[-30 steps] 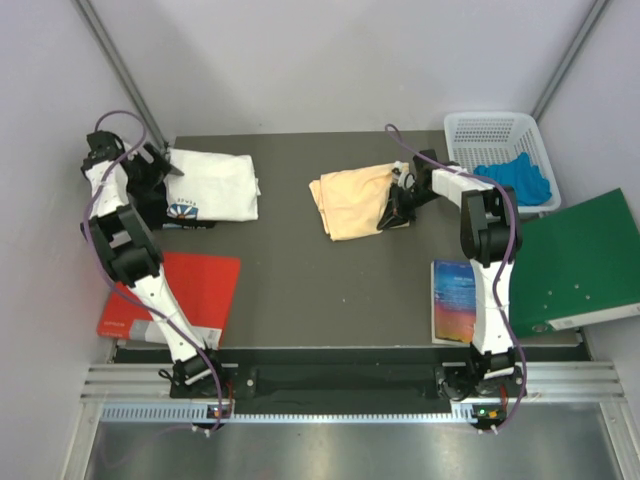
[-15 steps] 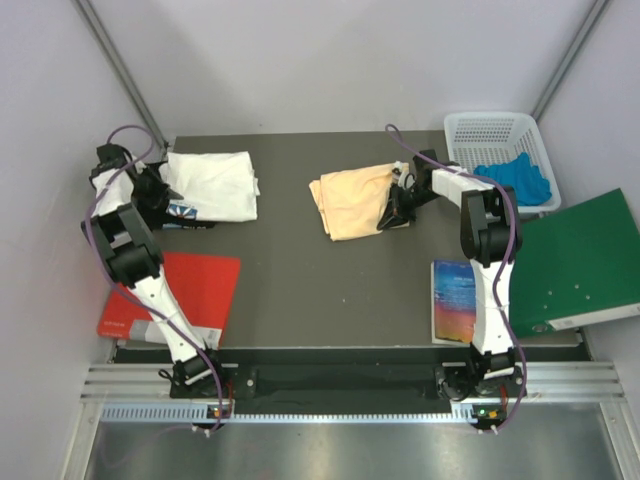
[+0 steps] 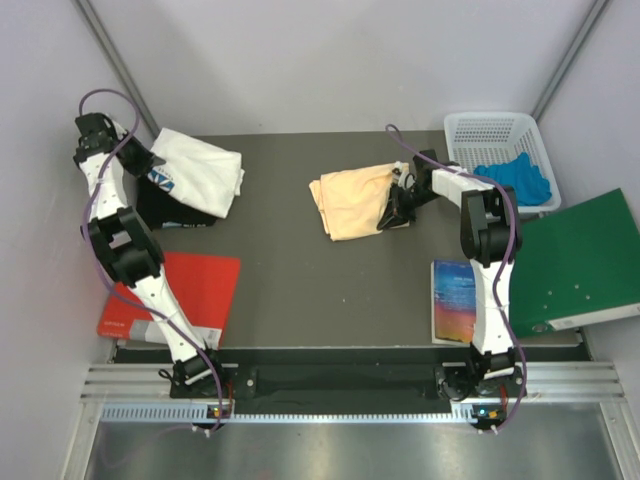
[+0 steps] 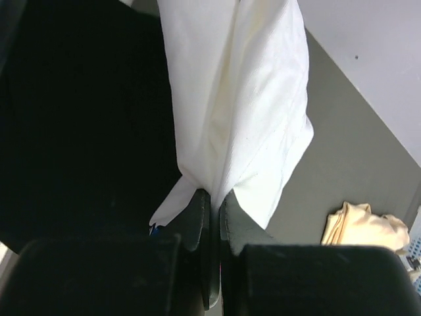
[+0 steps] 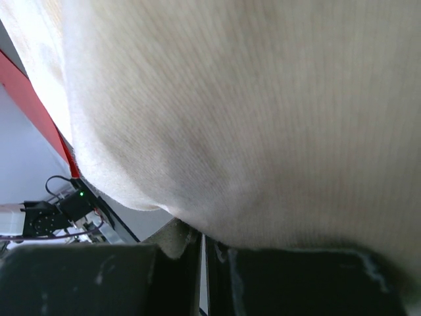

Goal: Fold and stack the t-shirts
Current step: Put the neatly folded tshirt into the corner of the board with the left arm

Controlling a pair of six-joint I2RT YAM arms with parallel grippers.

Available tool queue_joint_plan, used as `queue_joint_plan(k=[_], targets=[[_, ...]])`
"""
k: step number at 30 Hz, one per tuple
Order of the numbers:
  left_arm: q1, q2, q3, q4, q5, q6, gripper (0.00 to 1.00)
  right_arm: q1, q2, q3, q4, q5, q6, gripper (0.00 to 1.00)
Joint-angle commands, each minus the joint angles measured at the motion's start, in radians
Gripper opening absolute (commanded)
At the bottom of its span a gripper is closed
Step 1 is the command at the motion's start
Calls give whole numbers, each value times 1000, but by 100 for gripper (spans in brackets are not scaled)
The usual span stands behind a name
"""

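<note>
Your left tool (image 4: pixel 214 201) pinches the white shirt (image 4: pixel 243 99) by its edge. Your right tool (image 5: pixel 201 242) pinches the peach shirt (image 5: pixel 230 118). Both look soft and floppy, so hold corners.

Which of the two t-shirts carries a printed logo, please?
The white t-shirt at left, with a dark-blue print; the peach t-shirt is plain.

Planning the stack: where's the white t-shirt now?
Top view, far-left on the table: the white t-shirt, pinched in the left gripper, drapes over a black object, beyond the red folder.
</note>
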Motion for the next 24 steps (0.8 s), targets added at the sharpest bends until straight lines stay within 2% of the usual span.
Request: queue_joint_plan(k=[1, 9, 14, 20, 22, 23, 24], targets=[[14, -42, 67, 90, -66, -24, 0, 8, -2, -22, 27, 42, -11, 0], [58, -111, -69, 90, -214, -26, 0, 8, -2, -37, 33, 37, -11, 0], [74, -105, -44, 63, -319, -6, 0, 8, 1, -31, 32, 34, -12, 0], [75, -45, 15, 39, -354, -13, 0, 8, 1, -27, 22, 31, -21, 0], [75, -19, 38, 12, -350, -21, 33, 8, 1, -25, 19, 31, -26, 0], [71, -17, 38, 5, -353, -23, 53, 8, -2, -27, 18, 31, -26, 0], [66, -25, 37, -1, -368, -20, 98, 8, -5, -30, 18, 31, -29, 0]])
